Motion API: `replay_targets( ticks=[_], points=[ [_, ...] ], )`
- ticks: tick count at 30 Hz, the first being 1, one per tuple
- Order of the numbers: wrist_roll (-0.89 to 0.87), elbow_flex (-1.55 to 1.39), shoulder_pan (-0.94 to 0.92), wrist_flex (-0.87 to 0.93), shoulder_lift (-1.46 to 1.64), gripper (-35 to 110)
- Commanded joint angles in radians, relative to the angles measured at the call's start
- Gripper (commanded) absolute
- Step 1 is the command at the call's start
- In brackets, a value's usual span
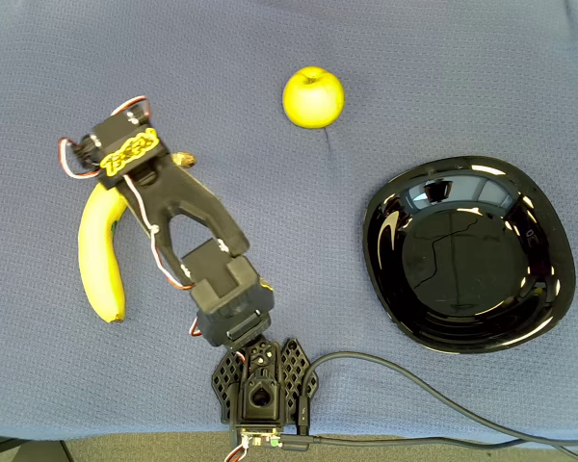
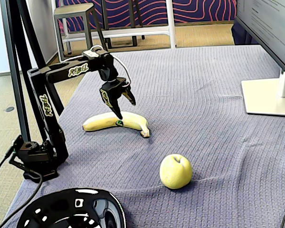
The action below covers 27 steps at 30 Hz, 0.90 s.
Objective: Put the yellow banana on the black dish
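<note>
Directly beneath the spread-fingered, empty gripper point(image 2: 124, 107) lies the yellow banana point(image 2: 115, 121), long axis crossing its jaws, black dish point(image 1: 467, 252) well apart

open cloth point(image 1: 270, 164) between banana point(image 1: 98, 252) and black dish point(image 1: 467, 252), apple point(image 1: 313, 96) off to one side

In the overhead view, banana point(image 1: 100, 258) far left, apple point(image 1: 313, 97) top centre (dish point(image 1: 467, 252) right).
</note>
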<state>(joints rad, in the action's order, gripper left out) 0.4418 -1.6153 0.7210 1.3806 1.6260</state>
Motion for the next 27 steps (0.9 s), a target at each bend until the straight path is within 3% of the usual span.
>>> replay_targets(
  ticks=[1,14,27],
  points=[
    [-0.04,0.1,0.038,0.002,-0.032,29],
    [-0.158,0.097,0.229,-0.008,-0.103,30],
    [-0.101,0.094,0.216,-0.04,-0.184,31]
  ],
)
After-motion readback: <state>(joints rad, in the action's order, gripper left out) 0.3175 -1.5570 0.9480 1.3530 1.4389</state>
